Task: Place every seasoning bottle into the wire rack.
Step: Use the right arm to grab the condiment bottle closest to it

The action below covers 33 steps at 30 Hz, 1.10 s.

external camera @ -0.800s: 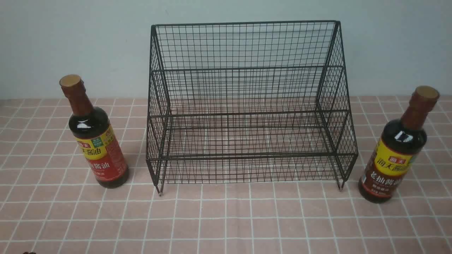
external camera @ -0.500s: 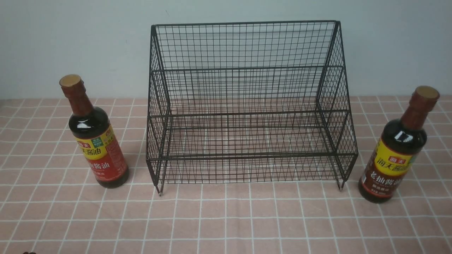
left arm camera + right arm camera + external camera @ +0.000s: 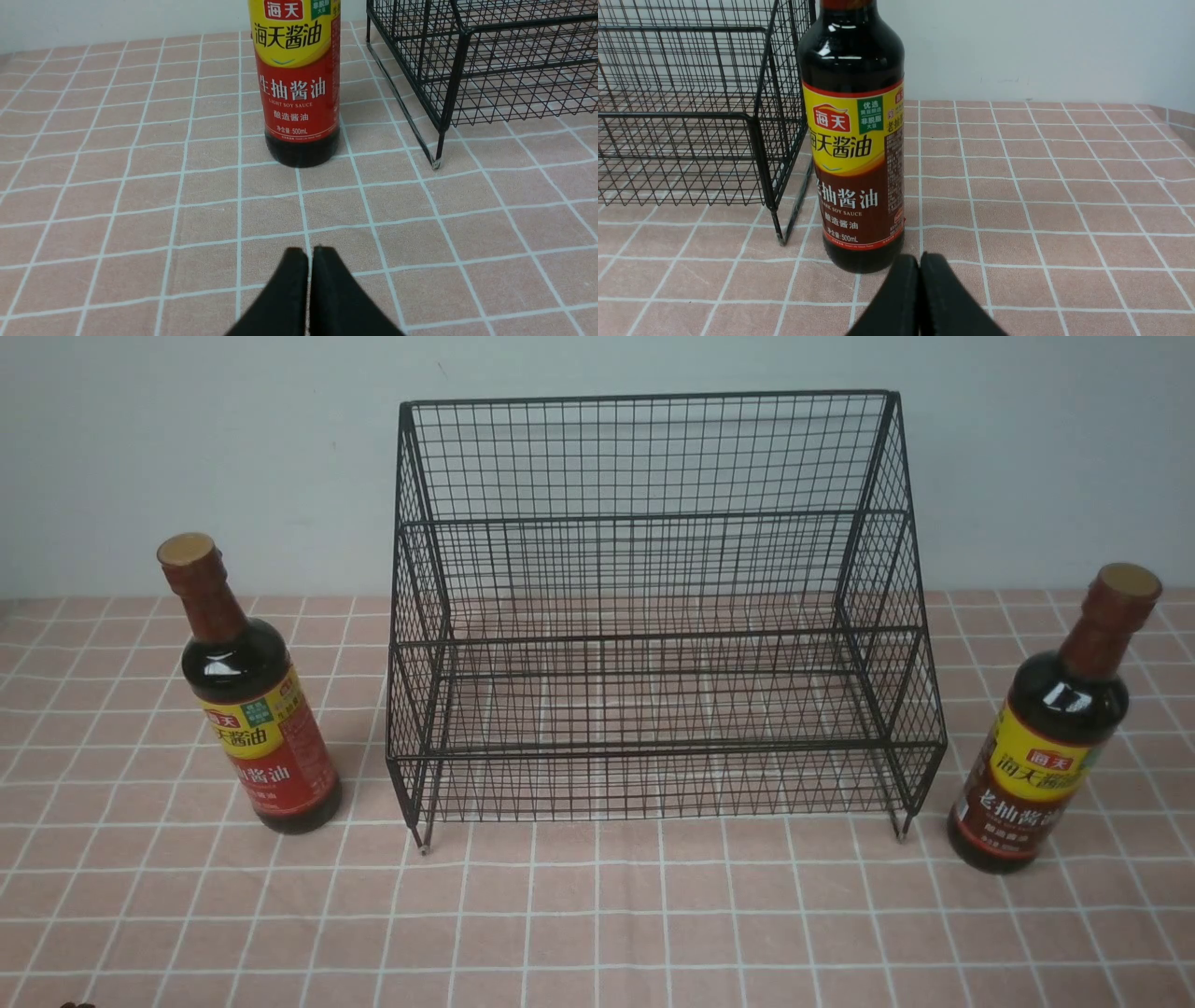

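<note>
Left gripper: jaws pressed together, nothing held. Right gripper: likewise closed and empty.

Red-label bottle stood upright straight ahead of the left gripper, clear of it. Brown-label bottle stood upright just ahead of the right gripper, slightly nearer. Wire rack sat between the two bottles, inboard of each gripper, with both tiers empty.

Judged step: the reach for a first grasp. Each gripper would need to open wide before advancing, then close on the straight labelled body rather than the tapering neck. The bottle should stay upright and clear the rack's front rail.

Materials: glossy dark glass, likely slippery, while the paper labels should offer better hold. Cylindrical bodies, rounded shoulders, narrow reddish-brown necks, flat tan caps. Rack of thin black wire mesh, stepped, on short legs. Desk under pink checked cloth.
</note>
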Each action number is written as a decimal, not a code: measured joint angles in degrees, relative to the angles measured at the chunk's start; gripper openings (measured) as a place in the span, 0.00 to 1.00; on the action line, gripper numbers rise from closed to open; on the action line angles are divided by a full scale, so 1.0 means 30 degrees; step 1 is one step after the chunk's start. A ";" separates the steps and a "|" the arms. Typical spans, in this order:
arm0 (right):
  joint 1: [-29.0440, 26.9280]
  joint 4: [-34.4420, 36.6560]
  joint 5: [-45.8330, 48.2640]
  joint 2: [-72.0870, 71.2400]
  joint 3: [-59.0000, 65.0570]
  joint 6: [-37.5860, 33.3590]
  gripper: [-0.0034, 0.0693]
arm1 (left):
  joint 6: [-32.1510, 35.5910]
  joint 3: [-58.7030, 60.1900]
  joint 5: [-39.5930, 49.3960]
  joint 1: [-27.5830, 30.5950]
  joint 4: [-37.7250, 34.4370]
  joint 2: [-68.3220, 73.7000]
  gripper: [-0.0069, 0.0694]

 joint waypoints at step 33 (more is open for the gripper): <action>0.0044 0.0264 -0.9696 0.6151 -0.4927 0.4541 0.05 | 0.0000 0.0000 0.0000 0.0000 0.0000 0.0000 0.08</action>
